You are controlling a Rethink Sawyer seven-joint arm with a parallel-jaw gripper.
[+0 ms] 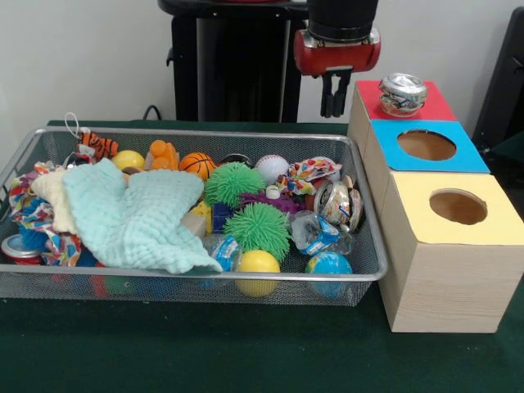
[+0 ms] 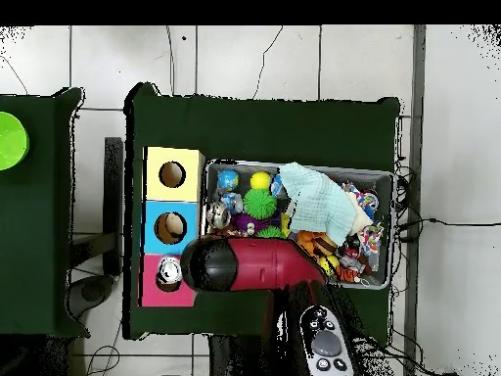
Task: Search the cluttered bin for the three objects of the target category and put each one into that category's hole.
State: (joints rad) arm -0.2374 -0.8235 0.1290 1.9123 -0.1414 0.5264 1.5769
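One crushed metal can (image 1: 337, 204) lies at the right end of the wire mesh bin (image 1: 164, 278), mid-frame. Higher up, a second crushed can (image 1: 402, 93) sits on the wooden box's red panel (image 1: 432, 106), while the red and black gripper (image 1: 334, 105) hangs empty just left of it, fingers nearly together.

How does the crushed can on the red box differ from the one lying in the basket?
The crushed can on the red box sits alone over the red top, apart from clutter; the can in the basket is wedged among toys. The first looks squashed flat from the top; the second lies tipped on its side, its round end facing out. Both are silvery, dented metal cans with coloured print.
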